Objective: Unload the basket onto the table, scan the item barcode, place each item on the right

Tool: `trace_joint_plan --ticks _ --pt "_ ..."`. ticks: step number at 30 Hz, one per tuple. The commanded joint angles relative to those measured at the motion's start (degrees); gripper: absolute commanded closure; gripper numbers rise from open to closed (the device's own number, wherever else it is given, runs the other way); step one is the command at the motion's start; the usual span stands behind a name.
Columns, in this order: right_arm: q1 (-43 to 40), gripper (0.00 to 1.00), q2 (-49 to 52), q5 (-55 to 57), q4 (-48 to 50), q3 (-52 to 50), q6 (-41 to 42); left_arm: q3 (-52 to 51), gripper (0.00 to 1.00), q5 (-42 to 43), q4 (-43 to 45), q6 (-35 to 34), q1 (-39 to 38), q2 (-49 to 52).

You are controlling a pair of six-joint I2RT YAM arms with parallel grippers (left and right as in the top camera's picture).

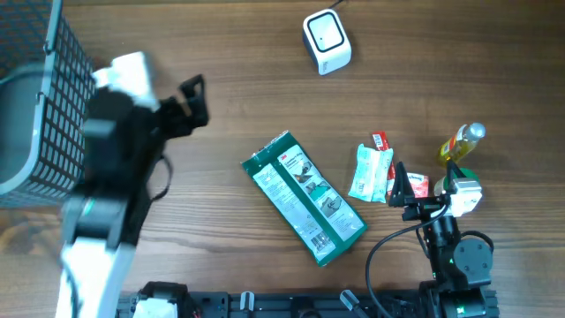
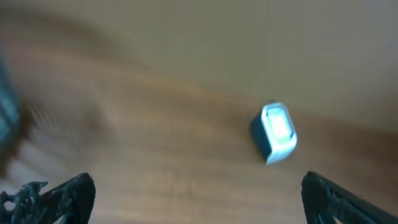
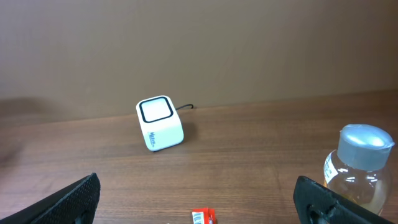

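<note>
Lying diagonally, green printed box [image 1: 305, 198]

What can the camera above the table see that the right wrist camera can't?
Only the overhead view shows the green rectangular cardboard box, the dark wire-mesh basket and the pale green sachet. Only the right wrist view shows the plain brown wall behind the table. Both show the small white cube-shaped scanner and the clear plastic bottle of yellow liquid.
</note>
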Motion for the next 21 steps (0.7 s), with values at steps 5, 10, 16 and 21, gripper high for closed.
trace_joint_plan --ticks 5,10,16,21 --pt "-0.28 0.00 -0.46 -0.96 0.15 -0.04 0.79 -0.15 0.00 -2.27 -19.32 3.04 11.28 -32.11" --pt "-0.28 0.00 -0.46 -0.96 0.15 -0.04 0.76 -1.18 0.00 -2.29 -26.29 2.80 11.67 -39.19" --pt "-0.28 0.00 -0.46 -0.98 0.15 -0.04 0.79 -10.12 0.00 -1.88 -25.70 2.73 10.19 -50.23" --pt "-0.28 0.00 -0.46 -0.98 0.15 -0.04 0.79 -20.81 0.00 -1.70 -14.27 0.59 9.14 -56.39"
